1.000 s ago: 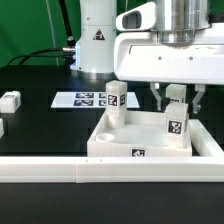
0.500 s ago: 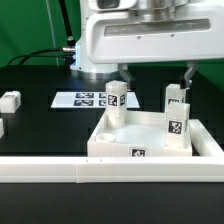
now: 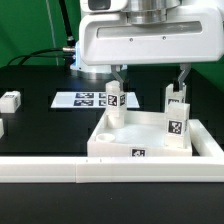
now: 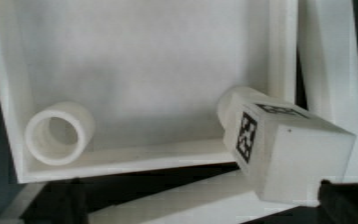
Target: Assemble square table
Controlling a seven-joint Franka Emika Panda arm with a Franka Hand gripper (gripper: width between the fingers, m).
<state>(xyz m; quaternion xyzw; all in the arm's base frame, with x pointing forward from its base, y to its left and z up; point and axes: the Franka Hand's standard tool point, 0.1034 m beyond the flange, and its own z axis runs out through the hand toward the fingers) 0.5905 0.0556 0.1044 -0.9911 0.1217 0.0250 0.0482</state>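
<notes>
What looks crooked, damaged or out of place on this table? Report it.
Nothing stands out. The rear legs and the nearer leg stand upright in corners of the tabletop, with no damage visible. A loose leg block lies apart at the exterior view's left, not yet fitted.

You are looking at one tabletop (image 3: 150,145), three standing legs (image 3: 114,97) (image 3: 177,113), and two loose leg blocks (image 3: 10,101) on the table.
</notes>
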